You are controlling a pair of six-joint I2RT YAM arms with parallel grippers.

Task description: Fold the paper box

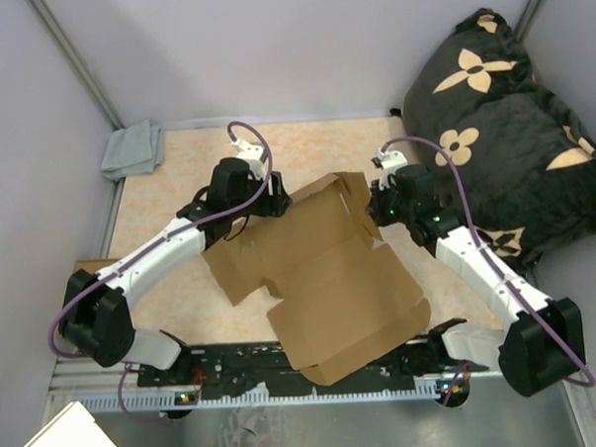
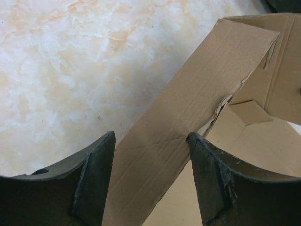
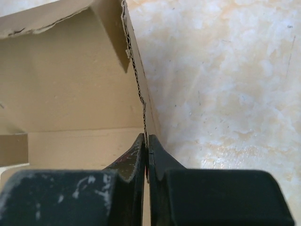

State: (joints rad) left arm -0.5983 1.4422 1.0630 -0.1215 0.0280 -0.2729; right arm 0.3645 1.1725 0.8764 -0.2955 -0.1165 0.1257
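1. A grey cloth (image 1: 134, 149) is seen folded at the far left corner of the desk (image 1: 159, 205), well apart from the cardboard.
2. The left arm (image 1: 151, 255) is stretched from its base toward the far left part of the paper box (image 1: 320, 282).
3. The left fingers (image 2: 89, 188) are held wide apart, released, with nothing clamped. In the left wrist view a raised, creased flap of the box passes through the gap between them. The tip of the right-hand finger appears to meet the flap's edge, but contact cannot be confirmed from this angle.
4. The paper box is spread across the middle of the desk, between the two arms. Its near panels lie mostly flat, and its near corner overlaps the black rail by the arm bases in the overhead view. Its far panels are turned upward, and a ragged tear is visible along one crease.
5. The right fingers (image 3: 131, 160) are clenched on the thin edge of an upright side wall at the far right of the box, with the corrugated edge pinched between them.
6. A black pillow (image 1: 501, 116) with tan flower shapes is seen at the far right, beside the desk.
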